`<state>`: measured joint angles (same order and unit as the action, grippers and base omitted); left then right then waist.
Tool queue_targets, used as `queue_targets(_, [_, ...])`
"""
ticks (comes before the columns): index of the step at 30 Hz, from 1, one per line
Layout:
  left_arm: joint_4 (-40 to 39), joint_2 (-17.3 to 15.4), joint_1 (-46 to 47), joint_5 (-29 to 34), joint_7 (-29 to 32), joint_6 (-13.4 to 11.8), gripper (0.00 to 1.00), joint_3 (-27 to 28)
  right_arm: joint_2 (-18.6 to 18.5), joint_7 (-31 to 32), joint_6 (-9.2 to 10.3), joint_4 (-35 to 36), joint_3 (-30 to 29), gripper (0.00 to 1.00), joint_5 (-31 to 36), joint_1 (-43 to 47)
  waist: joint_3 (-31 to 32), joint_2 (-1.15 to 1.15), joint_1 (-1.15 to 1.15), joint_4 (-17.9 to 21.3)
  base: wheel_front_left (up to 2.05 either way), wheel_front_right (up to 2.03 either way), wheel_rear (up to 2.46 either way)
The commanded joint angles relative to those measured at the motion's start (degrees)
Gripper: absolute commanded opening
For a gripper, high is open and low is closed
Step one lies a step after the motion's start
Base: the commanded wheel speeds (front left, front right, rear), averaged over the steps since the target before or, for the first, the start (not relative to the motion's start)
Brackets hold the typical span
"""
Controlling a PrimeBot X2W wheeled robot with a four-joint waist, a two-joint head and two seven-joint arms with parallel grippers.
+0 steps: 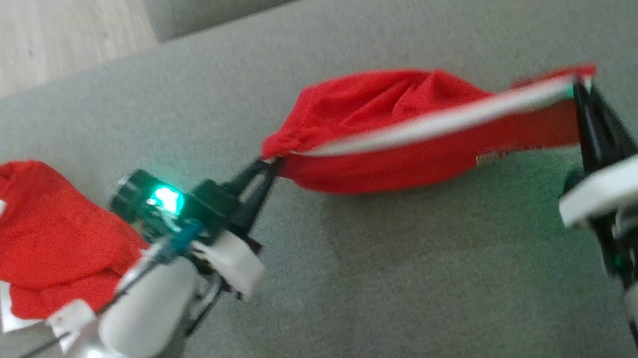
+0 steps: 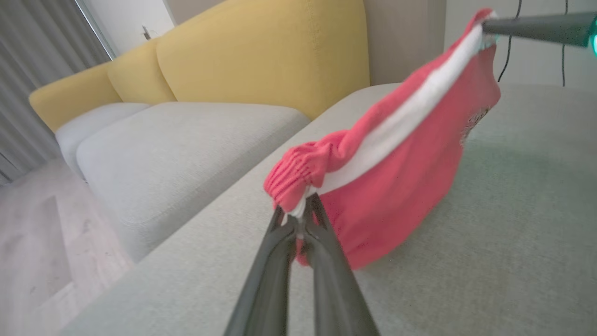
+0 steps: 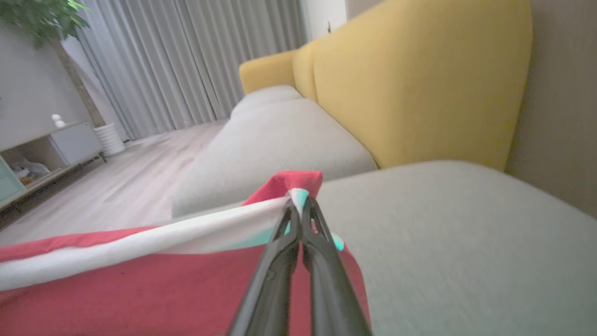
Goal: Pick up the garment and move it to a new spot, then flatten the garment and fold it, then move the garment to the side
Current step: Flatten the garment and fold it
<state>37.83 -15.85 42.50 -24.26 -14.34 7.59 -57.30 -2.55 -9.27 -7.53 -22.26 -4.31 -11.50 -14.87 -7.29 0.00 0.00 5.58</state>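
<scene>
**A:** Where is the garment, and what do we have hold of?

**B:** In the head view we see the red garment (image 1: 407, 125) strung between our two grippers, just off centre toward 2 o'clock. It hangs over the grey cushion (image 1: 409, 293). Its lower belly sags close to the cushion, and we cannot tell whether it touches. Our left gripper (image 1: 268, 165) has its dark fingers pinched together on the gathered, elastic end, at 9 o'clock of the garment. Our right gripper (image 1: 578, 90) is pinched the same way on the opposite end, at 3 o'clock, just where the white stripe (image 1: 445, 121) runs out.

**A:** How do we expect it to handle?

**B:** We judge it light and very soft. The striped edge pulls into a straight line between the two grips, while the rest droops in loose folds, so it has no stiffness of its own. It looks like thin knit cloth. It could slip out of so narrow a pinch if we tug hard, and the elastic end will tend to bunch.

**A:** So where should we take hold?

**B:** We judge the two ends of the striped edge best, which is where we grip now, since tension along that seam spreads the cloth. For flattening, we would choose corners or hems over the middle, which would only crumple.

**A:** Is anything else nearby?

**B:** A second red garment (image 1: 38, 245) with white tags lies crumpled on the cushion at 9 o'clock. It is beyond our left arm, well apart from the held one.
</scene>
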Motion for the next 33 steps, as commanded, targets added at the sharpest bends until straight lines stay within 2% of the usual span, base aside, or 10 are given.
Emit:
queue_targets(1, [-2.0,-3.9,4.8,-0.8,0.3,-0.1,0.00,2.7,-0.3,2.0,0.04,4.8,1.5,0.00,0.9,-4.6,3.1,0.00,0.00,-0.4,0.00,0.00,0.00])
queue_targets(6, [-4.6,-7.8,10.0,-2.5,3.1,-0.1,0.00,2.5,-2.5,7.4,0.04,10.0,4.3,0.00,1.6,-10.7,7.1,0.00,0.00,-0.2,0.00,0.00,0.00])
queue_targets(14, [-9.2,-11.9,19.6,-6.9,5.9,-0.1,0.00,3.7,-6.0,8.4,0.04,14.7,6.0,0.00,3.4,-21.6,9.7,0.00,0.00,-0.4,0.00,0.00,0.00])
queue_targets(21, [-12.4,-13.2,19.1,-10.0,6.9,-0.5,0.00,5.7,-7.9,11.3,0.04,16.3,7.3,0.00,5.3,-20.6,10.5,0.00,0.00,-1.2,0.00,0.00,0.00])
queue_targets(26, [-15.8,-14.4,16.6,-11.3,9.1,-0.6,0.00,4.8,-8.7,12.9,0.04,17.3,7.0,0.00,5.6,-18.1,9.6,0.00,0.00,-1.8,0.00,0.00,0.00])
queue_targets(30, [-17.8,-15.3,15.8,-12.9,11.3,-0.8,0.00,5.0,-8.6,14.9,0.04,17.1,6.4,0.00,5.1,-18.3,7.6,0.00,0.00,-1.8,0.00,0.00,0.00])
queue_targets(33, [-18.5,-15.9,17.3,-14.7,13.2,-0.8,0.00,6.2,-8.8,16.6,0.04,16.3,6.5,0.00,4.6,-20.8,3.5,0.00,0.00,-1.7,0.00,0.00,0.00])
